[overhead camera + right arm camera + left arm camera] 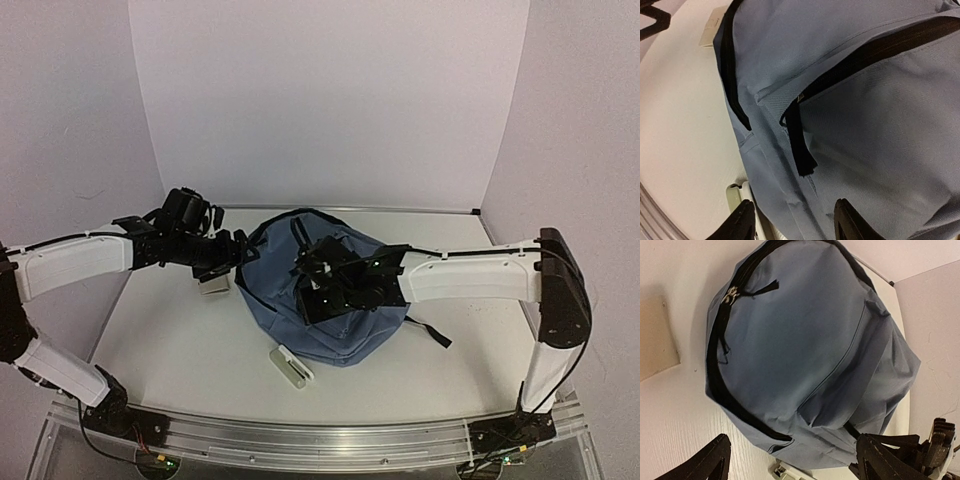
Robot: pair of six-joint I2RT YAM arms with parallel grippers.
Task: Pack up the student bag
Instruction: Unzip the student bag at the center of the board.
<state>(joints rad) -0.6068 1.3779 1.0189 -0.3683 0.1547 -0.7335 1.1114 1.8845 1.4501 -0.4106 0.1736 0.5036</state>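
Observation:
The student bag point(345, 325) is a slate-blue backpack with black zippers, lying flat in the middle of the table. My left gripper point(232, 260) hangs at the bag's left edge, open wide. In the left wrist view the bag point(810, 340) fills the frame beyond the left gripper point(792, 440), and nothing is between its fingers point(705, 462). My right gripper point(325, 290) hovers over the bag's middle. In the right wrist view the right gripper point(794, 202) is open above the fabric, just below the front pocket's black zipper pull point(801, 147), holding nothing.
A white plastic item point(290, 365) lies on the table against the bag's near edge, also in the wrist views point(785, 471) point(736, 197). A small beige card point(213, 285) lies under the left gripper. A black strap point(432, 333) trails out to the bag's right.

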